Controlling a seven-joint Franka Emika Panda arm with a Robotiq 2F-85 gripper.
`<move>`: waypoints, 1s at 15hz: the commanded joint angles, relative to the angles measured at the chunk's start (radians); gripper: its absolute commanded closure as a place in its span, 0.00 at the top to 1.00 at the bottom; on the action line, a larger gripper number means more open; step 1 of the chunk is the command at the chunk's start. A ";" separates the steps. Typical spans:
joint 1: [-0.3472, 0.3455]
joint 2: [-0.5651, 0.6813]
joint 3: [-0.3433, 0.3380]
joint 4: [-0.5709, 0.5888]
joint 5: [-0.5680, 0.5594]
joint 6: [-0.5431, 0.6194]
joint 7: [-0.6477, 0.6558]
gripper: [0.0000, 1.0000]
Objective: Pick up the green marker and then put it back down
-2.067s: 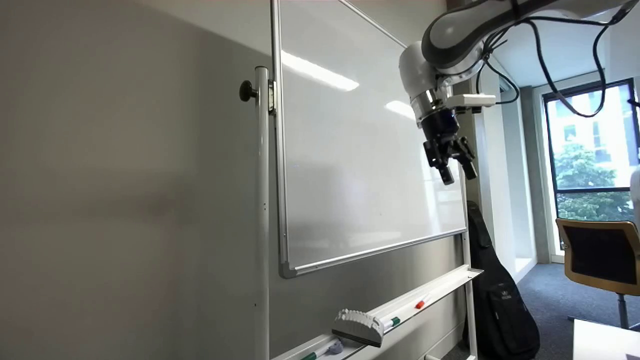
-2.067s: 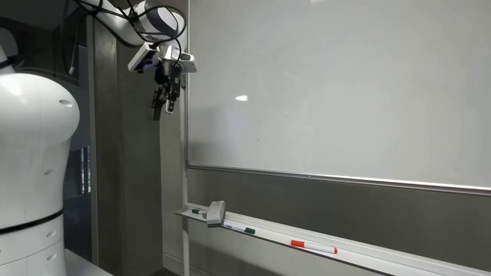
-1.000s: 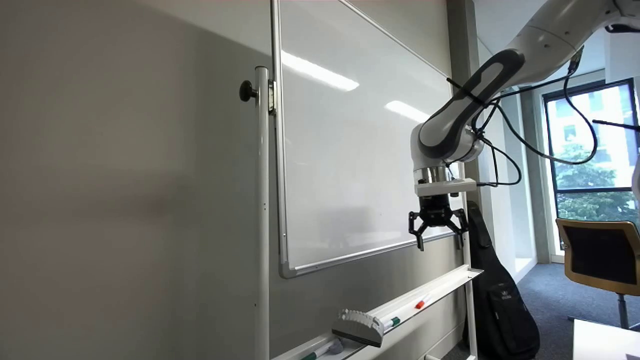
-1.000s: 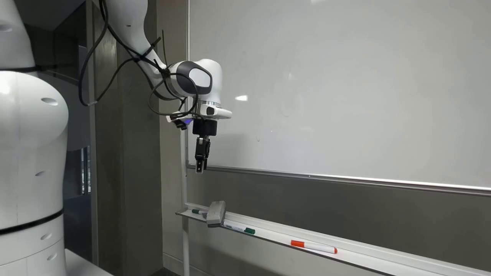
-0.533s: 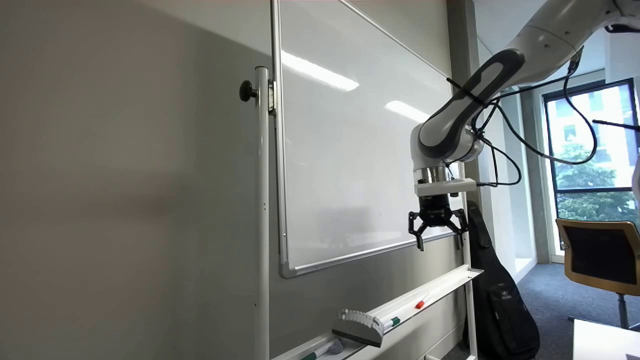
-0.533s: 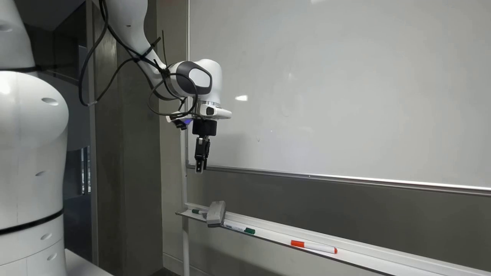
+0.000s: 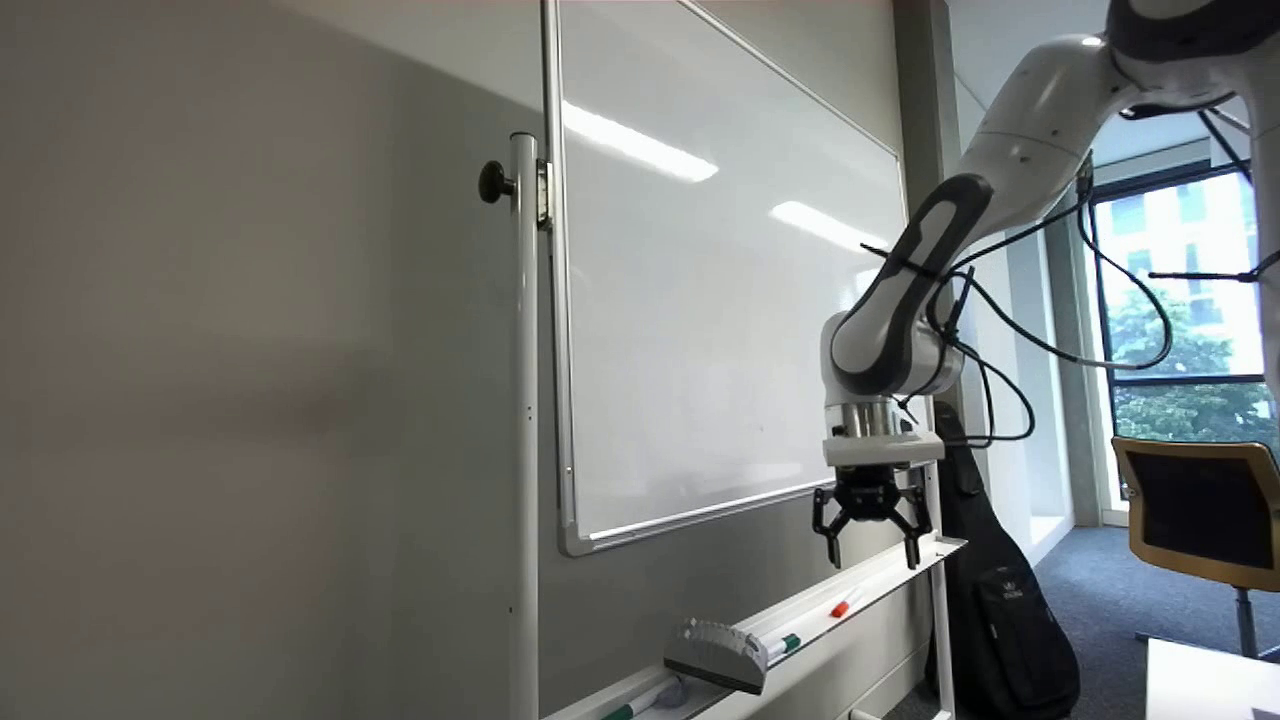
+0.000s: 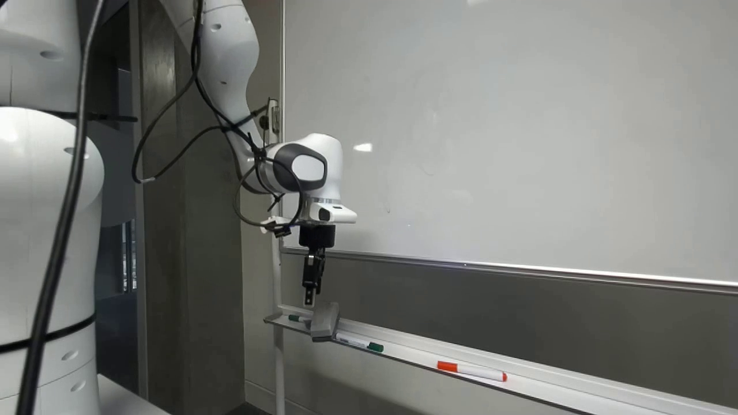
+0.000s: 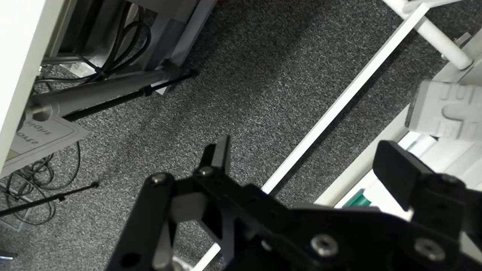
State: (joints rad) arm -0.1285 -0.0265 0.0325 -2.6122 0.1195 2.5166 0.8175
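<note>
Two white markers with green caps lie on the whiteboard tray. The green marker nearer the red one touches or runs close to the eraser; the farther green-capped marker is partly hidden behind that eraser. My gripper points straight down above the tray, open and empty. In an exterior view the gripper appears just above the eraser's left side. The wrist view has a green cap on the tray below the open gripper, partly covered by the gripper body; which marker it belongs to I cannot tell.
An orange-red marker lies farther along the tray. The whiteboard rises behind it, held by a stand post. A black instrument bag leans by the stand, and a white tabletop sits in the corner.
My arm first came down from high up and turned the gripper straight downward. In the last half second it has sunk farther toward the tray. The jaws stayed open; markers and eraser have not moved.
</note>
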 commanded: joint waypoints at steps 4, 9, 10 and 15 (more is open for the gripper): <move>0.065 0.184 -0.101 0.002 -0.057 0.331 0.179 1.00; 0.077 0.181 -0.107 0.005 -0.016 0.287 0.110 1.00; 0.079 0.181 -0.108 0.006 -0.016 0.287 0.110 1.00; 0.079 0.181 -0.109 0.006 -0.016 0.287 0.110 1.00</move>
State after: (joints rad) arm -0.0790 0.1548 -0.0486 -2.6073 0.0917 2.8058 0.9358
